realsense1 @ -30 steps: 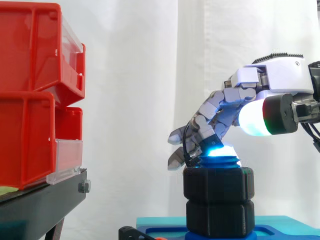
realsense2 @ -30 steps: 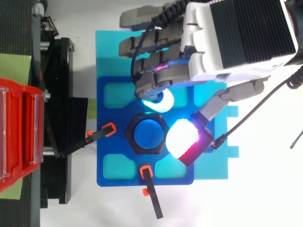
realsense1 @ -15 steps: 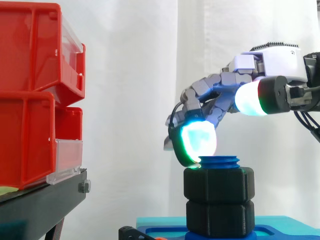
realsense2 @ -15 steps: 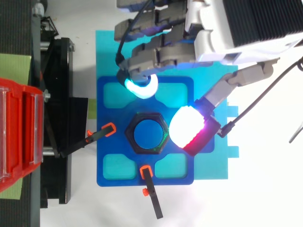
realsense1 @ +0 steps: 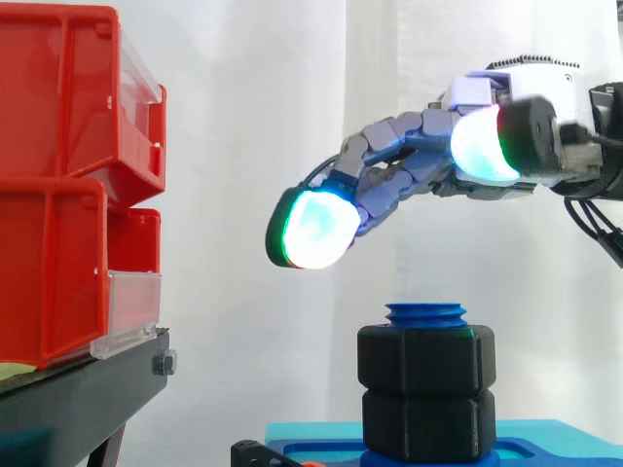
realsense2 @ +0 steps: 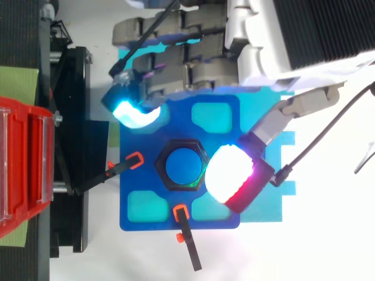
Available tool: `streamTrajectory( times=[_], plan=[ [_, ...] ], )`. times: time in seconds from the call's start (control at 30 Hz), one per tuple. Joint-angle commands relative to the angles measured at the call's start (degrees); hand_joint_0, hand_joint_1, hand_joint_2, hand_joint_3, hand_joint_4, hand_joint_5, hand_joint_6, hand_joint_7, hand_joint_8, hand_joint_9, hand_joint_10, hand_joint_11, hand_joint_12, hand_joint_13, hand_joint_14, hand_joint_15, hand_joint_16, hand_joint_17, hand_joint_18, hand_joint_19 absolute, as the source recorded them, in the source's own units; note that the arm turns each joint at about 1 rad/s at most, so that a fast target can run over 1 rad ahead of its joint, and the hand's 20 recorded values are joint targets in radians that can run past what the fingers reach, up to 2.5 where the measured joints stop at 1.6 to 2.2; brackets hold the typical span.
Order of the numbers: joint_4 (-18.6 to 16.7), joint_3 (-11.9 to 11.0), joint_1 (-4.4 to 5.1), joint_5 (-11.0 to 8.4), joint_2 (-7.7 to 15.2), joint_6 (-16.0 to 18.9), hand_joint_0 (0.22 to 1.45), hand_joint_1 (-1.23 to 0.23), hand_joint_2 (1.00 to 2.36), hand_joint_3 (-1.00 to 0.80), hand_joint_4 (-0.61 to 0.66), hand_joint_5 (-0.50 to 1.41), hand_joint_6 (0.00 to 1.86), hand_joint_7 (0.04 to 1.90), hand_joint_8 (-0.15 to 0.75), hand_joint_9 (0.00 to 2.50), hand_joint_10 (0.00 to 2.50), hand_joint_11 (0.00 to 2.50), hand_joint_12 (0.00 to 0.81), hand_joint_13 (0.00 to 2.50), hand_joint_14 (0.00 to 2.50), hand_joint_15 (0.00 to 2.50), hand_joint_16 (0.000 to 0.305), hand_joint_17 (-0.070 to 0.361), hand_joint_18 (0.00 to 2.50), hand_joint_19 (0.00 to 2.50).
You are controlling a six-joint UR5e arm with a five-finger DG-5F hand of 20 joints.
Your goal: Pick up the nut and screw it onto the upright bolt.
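A black hexagonal nut [realsense1: 424, 358] sits threaded on the upright blue bolt [realsense1: 425, 313], above a second black nut [realsense1: 424, 423]. From above, the nut [realsense2: 163, 167] rings the bolt's blue top [realsense2: 183, 166]. My hand [realsense1: 419, 161] hovers well above the bolt, open, with its fingers stretched out to the left and nothing in them. One glowing fingertip [realsense1: 311, 229] hangs up and left of the bolt. In the top view the hand [realsense2: 193, 44] reaches over the plate's far edge, and its thumb pad [realsense2: 228, 175] lies just right of the nut.
The bolt stands on a blue base plate [realsense2: 135, 219] over a teal sheet [realsense2: 266, 202]. Two black clamps with orange tips [realsense2: 135, 159] [realsense2: 180, 212] point at the nut. Red bins [realsense1: 58, 185] stack on a black stand [realsense1: 78, 399] at the left.
The hand has lifted off the bolt's top and risen, and its fingers have uncurled and swung out to the left. The nut stays on the bolt.
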State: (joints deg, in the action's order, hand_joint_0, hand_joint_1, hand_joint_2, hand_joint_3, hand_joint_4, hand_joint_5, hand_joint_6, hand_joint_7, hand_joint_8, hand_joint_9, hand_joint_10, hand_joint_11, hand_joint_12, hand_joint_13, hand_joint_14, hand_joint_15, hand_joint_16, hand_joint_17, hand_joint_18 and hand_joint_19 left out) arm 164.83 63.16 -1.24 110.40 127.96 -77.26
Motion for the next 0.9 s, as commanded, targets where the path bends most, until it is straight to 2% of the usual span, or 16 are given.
streamTrajectory(
  times=[0.0,0.03,0.1,0.17,0.3,0.7,0.87],
  plan=[
    [-0.5,0.9,0.98,-0.71,0.0,0.0,0.46,-0.06,1.0,-0.5,0.13,-0.21,0.5,0.61,0.204,0.46,0.0,0.0,0.318,0.19,0.0,0.0,0.045,0.101,0.0,0.0],
    [-0.9,2.5,1.51,-1.77,0.0,0.0,0.46,-0.05,1.0,-0.5,0.12,-0.21,0.5,0.6,0.204,0.45,0.0,0.0,0.319,0.18,0.0,0.0,0.045,0.102,0.0,0.0],
    [-2.6,4.3,2.21,-3.44,0.0,0.4,0.46,-0.04,1.0,-0.5,0.11,-0.22,0.5,0.59,0.199,0.4,0.0,0.0,0.322,0.15,0.0,0.0,0.046,0.102,0.0,0.0],
    [-4.7,5.0,2.56,-4.4,0.0,1.7,0.46,-0.03,1.0,-0.5,0.11,-0.22,0.5,0.6,0.197,0.39,0.0,0.0,0.324,0.13,0.0,0.0,0.046,0.104,0.0,0.0],
    [-5.2,5.0,2.91,-4.58,0.0,2.7,0.46,-0.02,1.0,-0.5,0.14,-0.2,0.5,0.64,0.201,0.37,0.0,0.0,0.326,0.12,0.0,0.0,0.046,0.104,0.0,0.0],
    [-4.3,5.0,3.35,-4.67,0.0,2.6,0.46,-0.03,1.0,-0.5,0.2,-0.16,0.5,0.8,0.231,0.41,0.0,0.0,0.329,0.15,0.0,0.0,0.046,0.103,0.0,0.0],
    [-5.0,6.7,3.62,-4.58,0.0,2.5,0.47,-0.04,1.0,-0.5,0.22,-0.14,0.5,0.88,0.24,0.44,0.0,0.0,0.327,0.18,0.0,0.0,0.046,0.102,0.0,0.0]
  ],
)
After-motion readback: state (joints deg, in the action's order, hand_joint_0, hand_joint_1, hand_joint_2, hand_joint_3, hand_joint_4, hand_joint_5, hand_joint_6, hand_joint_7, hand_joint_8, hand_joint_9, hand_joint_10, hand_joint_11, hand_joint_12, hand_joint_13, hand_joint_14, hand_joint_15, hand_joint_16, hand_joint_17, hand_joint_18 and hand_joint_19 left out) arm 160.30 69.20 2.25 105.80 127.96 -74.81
